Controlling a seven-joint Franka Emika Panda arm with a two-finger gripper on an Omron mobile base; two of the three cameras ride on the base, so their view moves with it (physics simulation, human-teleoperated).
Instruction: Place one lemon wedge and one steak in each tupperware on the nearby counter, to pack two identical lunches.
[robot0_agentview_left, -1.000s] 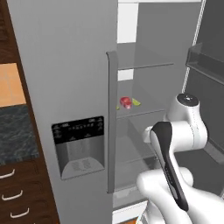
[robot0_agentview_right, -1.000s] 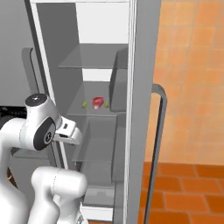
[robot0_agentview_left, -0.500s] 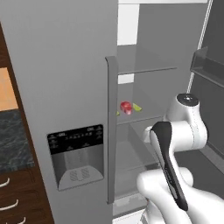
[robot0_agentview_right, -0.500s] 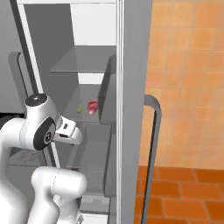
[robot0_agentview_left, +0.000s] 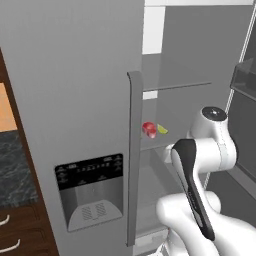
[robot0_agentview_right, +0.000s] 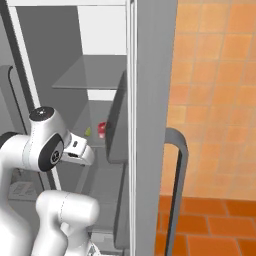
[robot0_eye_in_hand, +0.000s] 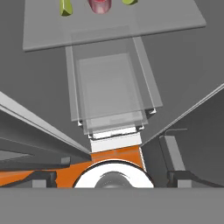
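A robot arm faces an open fridge (robot0_agentview_left: 90, 75), jaws spread wide and empty. On a shelf (robot0_eye_in_hand: 113, 26), at twelve o'clock in the hand view, lie a steak (robot0_eye_in_hand: 100, 5) and lemon wedge (robot0_eye_in_hand: 65, 7). Packing appears not yet begun.

Open grey fridge (robot0_agentview_left: 75, 75) — glass shelves (robot0_eye_in_hand: 109, 26), orange tiled wall (robot0_agentview_right: 215, 75).
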